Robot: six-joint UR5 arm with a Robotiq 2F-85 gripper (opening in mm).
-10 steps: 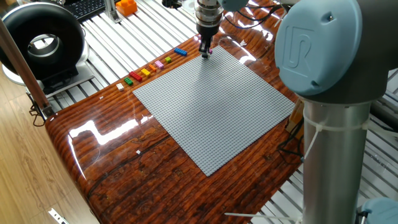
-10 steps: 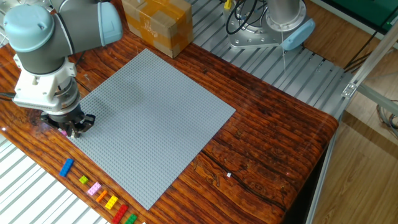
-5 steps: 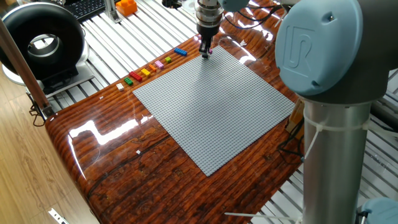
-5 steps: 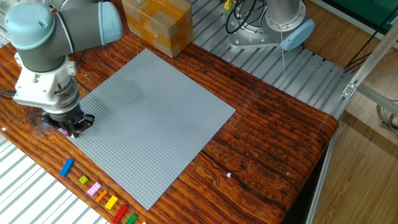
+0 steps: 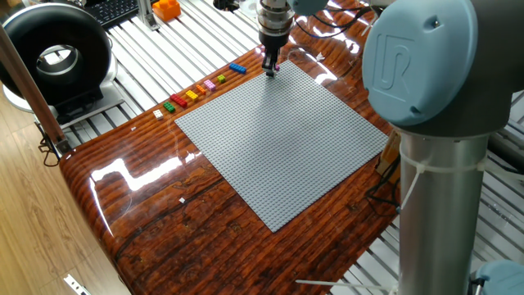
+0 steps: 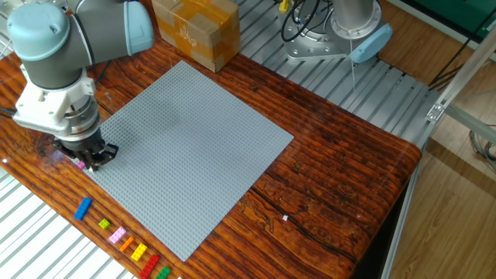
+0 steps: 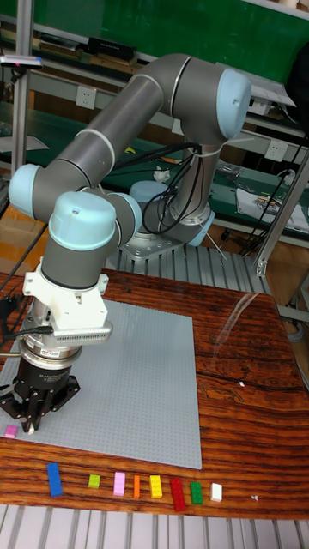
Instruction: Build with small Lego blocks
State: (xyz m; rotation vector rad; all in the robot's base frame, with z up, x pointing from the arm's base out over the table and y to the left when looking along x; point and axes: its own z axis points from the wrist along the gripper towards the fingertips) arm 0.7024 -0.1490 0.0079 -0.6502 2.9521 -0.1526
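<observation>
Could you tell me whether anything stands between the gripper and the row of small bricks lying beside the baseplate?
Nothing visible does. The gripper is down at a corner of the grey baseplate, next to a pink brick. The row, from the blue brick to the white brick, lies on bare wooden table beyond the plate's edge.

**Gripper at the baseplate's near left corner**

The gripper (image 7: 33,418) points straight down onto the near left corner of the grey baseplate (image 7: 146,386). A pink brick (image 7: 10,431) lies on that corner, beside the fingers. In front of the baseplate's near edge, a row sits on the wooden table (image 7: 249,412): blue brick (image 7: 55,479), green, pink, orange, yellow, red, green, white.
</observation>
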